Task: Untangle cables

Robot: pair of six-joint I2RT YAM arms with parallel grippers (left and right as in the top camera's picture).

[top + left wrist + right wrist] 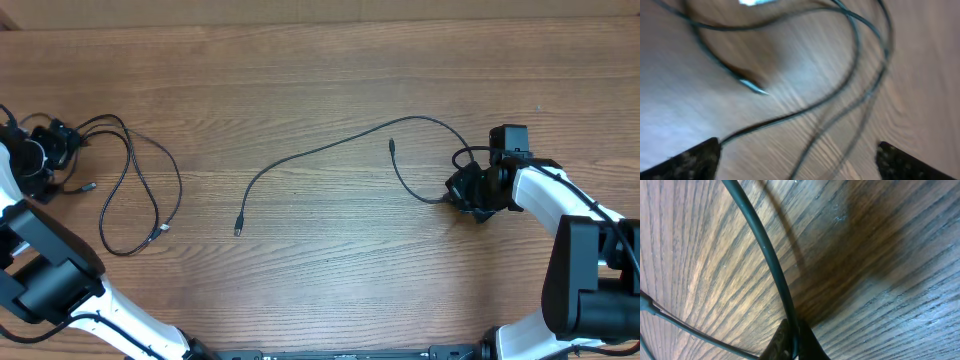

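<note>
- Pinched between the closed tips of the right gripper (pixel 792 342), the long cable (pixel 767 255) is held by a very narrow bite; under a hard pull the thin cord could slip free.
- Beside that grip, a second strand is seen crossing the wooden tabletop (pixel 880 240). If the gripper were dragged sideways, both strands would be swept along together and could be folded over each other.
- Away from the right gripper, the long cable is laid out in one open arc, black and slender. Its near plug (pixel 392 146) lies close to the gripper and its far plug (pixel 238 228) lies well away, toward the left arm.
- Between the widely parted fingers of the left gripper (pixel 797 144), nothing is gripped. Several strands of the looped cable (pixel 855 65) are seen running and crossing beneath it, with a silver plug (pixel 754 87) beside them.
- Because that view is blurred, it cannot be told which strand lies on top. If the jaws were closed there, two strands could be caught at once and the loop tightened.
- The looped cable is kept well apart from the long cable, so a long drag toward it could bring the two back together.
</note>
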